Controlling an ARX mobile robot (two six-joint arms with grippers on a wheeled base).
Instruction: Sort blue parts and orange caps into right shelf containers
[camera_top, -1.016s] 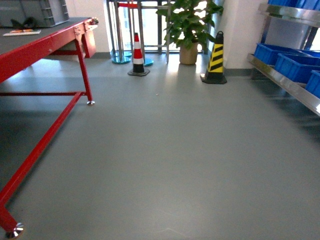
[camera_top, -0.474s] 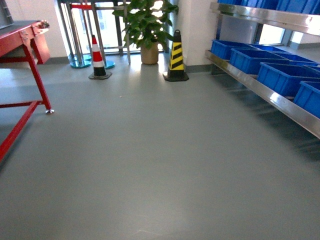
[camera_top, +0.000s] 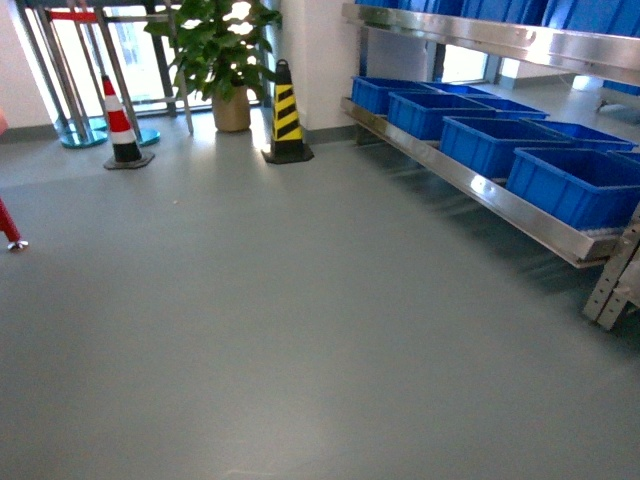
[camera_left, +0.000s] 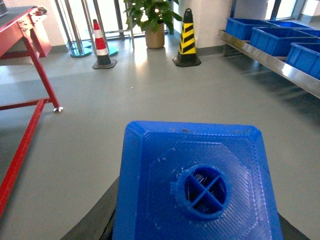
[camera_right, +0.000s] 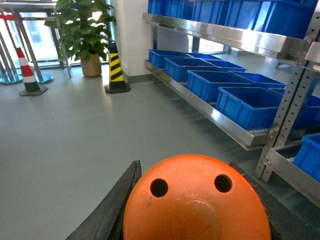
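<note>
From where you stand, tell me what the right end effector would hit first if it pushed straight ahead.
Probably nothing close: the right end effector, shut on the orange cap, points over bare grey floor. The shelf with its blue bins lies off to the right of that line, though depth is unclear.

The left pincer (camera_left: 195, 227) clamped a blue part (camera_left: 195, 185), its round stud facing the camera. Beyond it lay grey floor (camera_left: 125, 95). Far ahead stood a yellow-black cone (camera_left: 187, 39), a red-white cone (camera_left: 102, 46) and a potted plant (camera_left: 152, 20); blue containers (camera_left: 277, 39) sat ahead to the right, a red table frame (camera_left: 30, 100) to the left.
</note>
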